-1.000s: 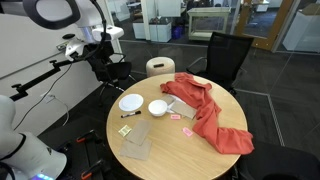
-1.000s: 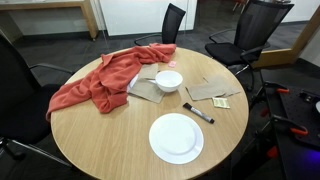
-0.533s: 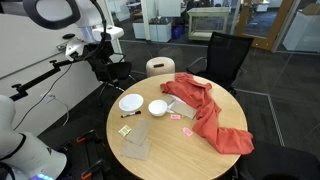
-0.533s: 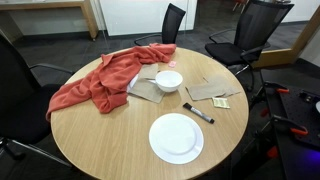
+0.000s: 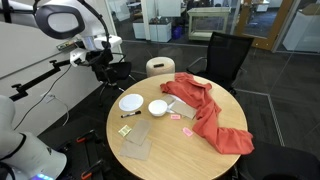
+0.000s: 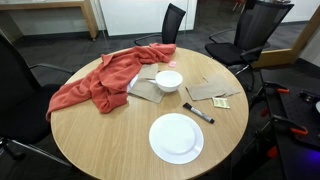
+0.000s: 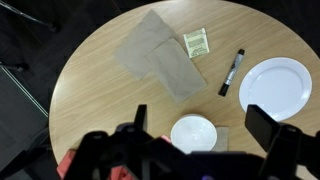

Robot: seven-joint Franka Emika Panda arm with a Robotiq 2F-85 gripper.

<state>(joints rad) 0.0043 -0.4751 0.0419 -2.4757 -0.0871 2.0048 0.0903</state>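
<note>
My gripper (image 7: 200,125) is open and holds nothing, its two dark fingers (image 7: 262,126) spread wide. It hangs high above the round wooden table (image 7: 90,90), and in an exterior view it (image 5: 101,56) sits off the table's edge. Straight below it in the wrist view is a white bowl (image 7: 194,133) on a brown napkin. Near the bowl lie a white plate (image 7: 276,84), a black marker (image 7: 230,72), a small yellow packet (image 7: 196,42) and flat brown napkins (image 7: 160,55). Both exterior views show the bowl (image 5: 158,107) (image 6: 169,79) and plate (image 5: 130,102) (image 6: 176,137).
A red cloth (image 5: 205,110) (image 6: 100,82) sprawls over one side of the table. Black office chairs (image 5: 226,58) (image 6: 252,28) stand around it, and a round stool (image 5: 160,67) stands close to the rim. A small pink item (image 5: 187,131) lies beside the cloth.
The arm has shifted slightly in the exterior view, its upper part moving down and to the right. Nothing on the table has moved.
</note>
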